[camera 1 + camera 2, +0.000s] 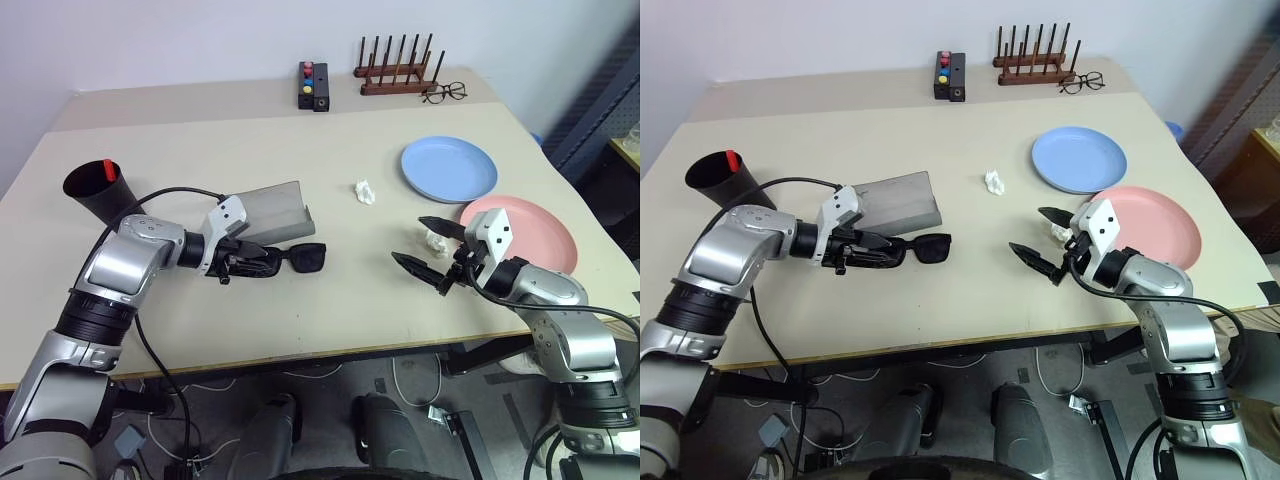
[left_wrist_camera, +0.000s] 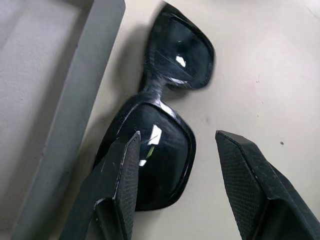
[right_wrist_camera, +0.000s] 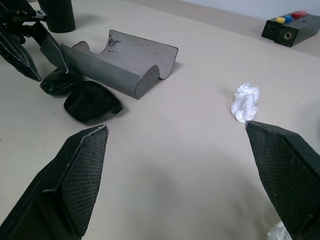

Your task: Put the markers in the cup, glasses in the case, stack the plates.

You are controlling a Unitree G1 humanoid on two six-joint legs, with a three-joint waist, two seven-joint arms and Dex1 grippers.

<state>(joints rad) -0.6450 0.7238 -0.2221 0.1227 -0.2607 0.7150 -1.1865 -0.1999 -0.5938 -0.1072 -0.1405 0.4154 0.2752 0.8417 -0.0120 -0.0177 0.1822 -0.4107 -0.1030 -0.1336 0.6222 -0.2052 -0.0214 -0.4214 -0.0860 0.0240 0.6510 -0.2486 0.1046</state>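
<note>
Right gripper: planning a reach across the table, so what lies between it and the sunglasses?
Bare tabletop lies between the right gripper and the sunglasses, as the right eye view shows. A crumpled white wad sits off that line, farther back.

I noted black glasses (image 1: 296,259), a grey case (image 1: 272,213), light blue plate (image 1: 449,168), pink plate (image 1: 528,236), and a black cup with something red in it.

We see silver-grey arm shells with black joint rings, white wrist blocks, a black cable looping along the left arm (image 1: 120,270), and black mesh-textured fingers (image 3: 82,175)
</note>
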